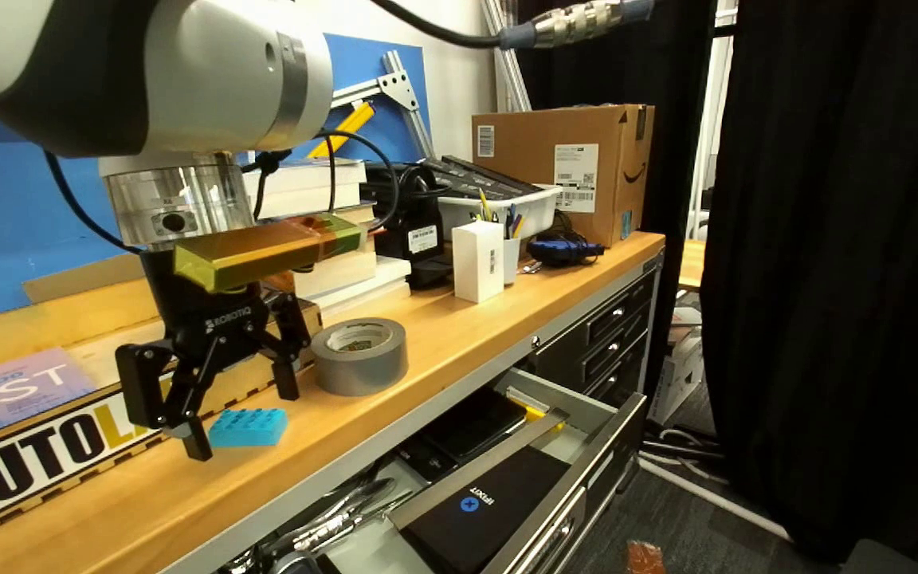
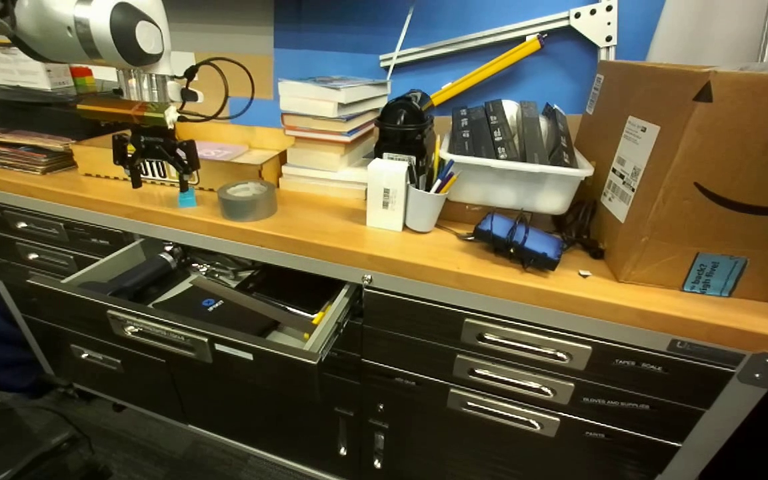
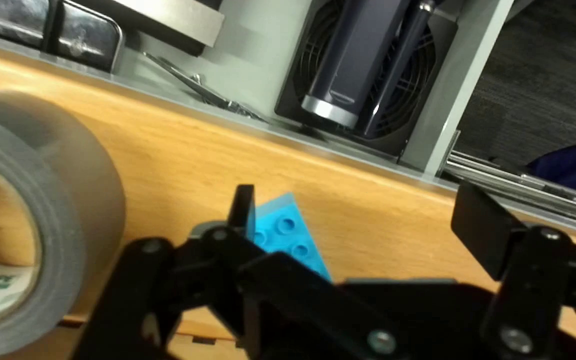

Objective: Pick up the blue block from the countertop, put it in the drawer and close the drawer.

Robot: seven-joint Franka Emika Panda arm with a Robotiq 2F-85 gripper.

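Observation:
The light-blue block (image 1: 248,428) lies flat on the wooden countertop (image 1: 443,343), near its front edge. It also shows in an exterior view (image 2: 187,198) and in the wrist view (image 3: 293,232). My gripper (image 1: 243,416) is open and points down just above the countertop, with nothing held. In the wrist view, the gripper (image 3: 363,217) is off-centre: the finger nearer the tape roll is over the block and hides part of it. The other finger is well apart from it. The wide dark drawer (image 2: 91,307) stands pulled out below the countertop.
A grey tape roll (image 1: 359,363) stands close beside the block and gripper. The wooden AUTOLAB tray (image 1: 29,454) lies behind. The drawer holds a black iFixit box (image 1: 491,502) and tools. Books (image 2: 331,140), a white box (image 2: 386,193) and a cardboard box (image 2: 691,167) stand further along.

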